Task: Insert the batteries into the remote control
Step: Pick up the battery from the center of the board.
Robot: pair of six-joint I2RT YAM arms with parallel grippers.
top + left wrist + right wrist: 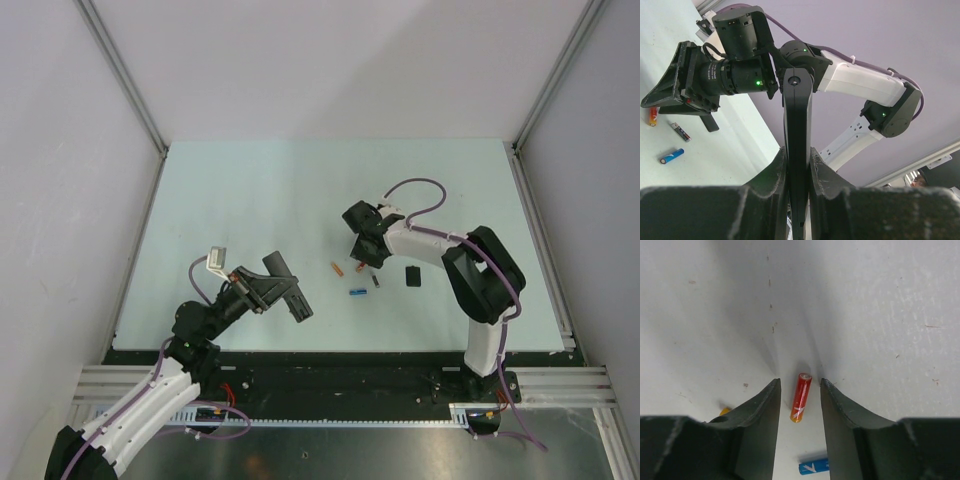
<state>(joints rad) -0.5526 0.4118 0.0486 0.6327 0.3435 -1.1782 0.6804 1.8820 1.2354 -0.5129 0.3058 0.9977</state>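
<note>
The remote control (797, 110) is held clear of the bench (250, 190), clenched between the fingers of the left end effector (797, 154). The loose batteries lie on the bench to the right of the remote control, well apart from it. One orange-red battery (801, 397) lies between the fingers (760, 415) of the right end effector (800, 382), which is released, with a gap on each side. A blue battery (814, 466) and a dark grey battery (375, 281) also lie there. A small black plate (413, 276) lies farther right.

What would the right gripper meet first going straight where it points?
Probably the orange-red battery, lying in the gap of the right gripper; its jaws would land on the table either side. Depth unclear.
</note>
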